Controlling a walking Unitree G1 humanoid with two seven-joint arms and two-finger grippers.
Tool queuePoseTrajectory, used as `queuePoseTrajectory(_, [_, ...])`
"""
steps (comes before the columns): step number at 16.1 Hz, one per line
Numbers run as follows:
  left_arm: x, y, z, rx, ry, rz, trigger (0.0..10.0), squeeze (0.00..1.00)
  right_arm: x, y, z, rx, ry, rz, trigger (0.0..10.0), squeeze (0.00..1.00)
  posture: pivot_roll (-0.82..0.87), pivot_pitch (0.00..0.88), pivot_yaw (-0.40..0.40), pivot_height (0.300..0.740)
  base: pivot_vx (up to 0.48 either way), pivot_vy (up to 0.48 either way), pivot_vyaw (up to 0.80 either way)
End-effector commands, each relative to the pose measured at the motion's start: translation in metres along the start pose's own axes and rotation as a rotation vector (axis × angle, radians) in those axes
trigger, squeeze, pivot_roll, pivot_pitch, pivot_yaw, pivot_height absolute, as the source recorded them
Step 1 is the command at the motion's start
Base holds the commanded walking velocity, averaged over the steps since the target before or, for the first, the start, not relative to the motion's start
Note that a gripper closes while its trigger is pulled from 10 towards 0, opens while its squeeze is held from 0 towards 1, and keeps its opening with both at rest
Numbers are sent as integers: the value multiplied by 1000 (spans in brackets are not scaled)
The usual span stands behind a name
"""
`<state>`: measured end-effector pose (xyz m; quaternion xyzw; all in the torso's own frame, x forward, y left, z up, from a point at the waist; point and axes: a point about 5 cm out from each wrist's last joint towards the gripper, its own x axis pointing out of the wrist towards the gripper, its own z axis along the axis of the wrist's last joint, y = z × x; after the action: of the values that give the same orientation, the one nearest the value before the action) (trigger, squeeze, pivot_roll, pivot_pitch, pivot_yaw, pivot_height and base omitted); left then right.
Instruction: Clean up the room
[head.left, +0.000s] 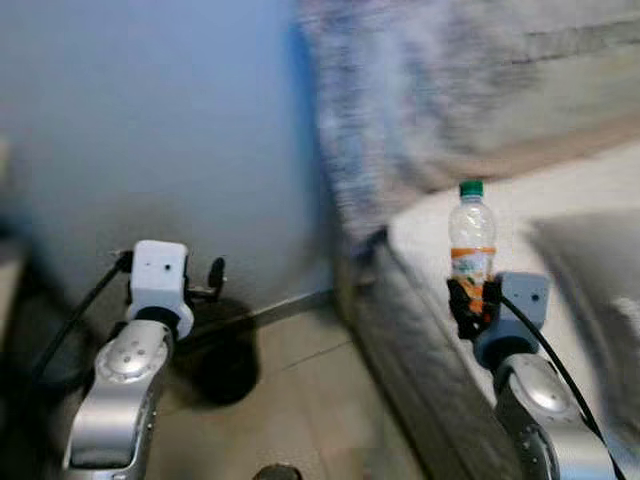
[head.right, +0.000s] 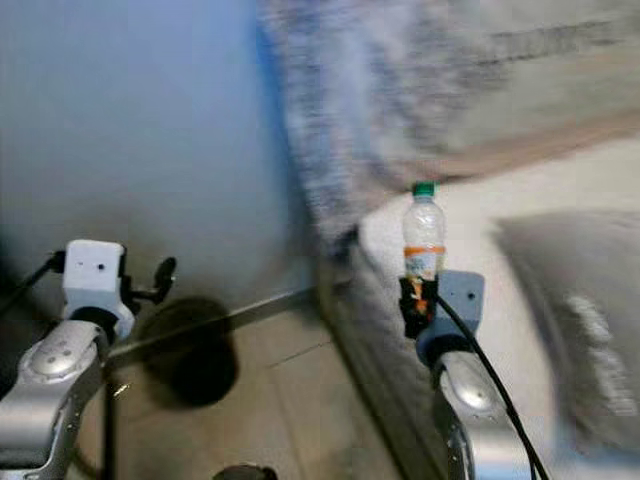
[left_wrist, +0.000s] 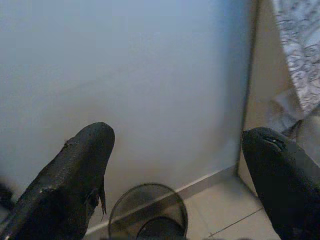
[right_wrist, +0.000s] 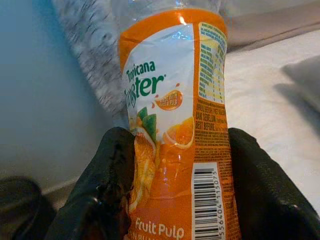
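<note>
My right gripper (head.left: 471, 300) is shut on a clear plastic bottle (head.left: 471, 235) with a green cap and an orange juice label, held upright over the edge of a bed (head.left: 430, 235). In the right wrist view both black fingers (right_wrist: 102, 185) press the bottle's orange label (right_wrist: 175, 130) from either side. My left gripper (head.left: 214, 275) is raised in front of a pale blue wall, open, with nothing between its fingers (left_wrist: 75, 175).
A patterned grey blanket (head.left: 400, 90) hangs over the bed's head end. A grey pillow (head.left: 600, 270) lies on the bed at right. A round dark object (head.left: 225, 365) stands on the tiled floor by the wall. The head views are blurred.
</note>
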<state>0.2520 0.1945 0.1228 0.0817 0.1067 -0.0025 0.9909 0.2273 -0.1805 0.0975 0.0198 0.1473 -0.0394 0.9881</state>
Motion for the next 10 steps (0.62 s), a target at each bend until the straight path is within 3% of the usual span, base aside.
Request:
queuePoseTrajectory(1, [2,2,1,10,-9,-3,10000,0,1,-1,0,-8,7,-15,10000,0,-26,0,36,740,0,0,800])
queuePoseTrajectory(3, [2,1,1,-2,-16,-5,10000,0,2,-5,-2,-20,17,-23,10000,0,-20,0,28,740,0,0,800])
queuePoseTrajectory(5, [7,0,1,-4,-28,-19,10000,0,7,-10,-3,-43,27,-43,10000,0,-11,0,21,740,362,0,625])
queuePoseTrajectory(10, [11,-3,0,5,-31,-37,10000,0,13,-5,0,-45,18,-66,10000,0,-9,0,12,740,343,0,0])
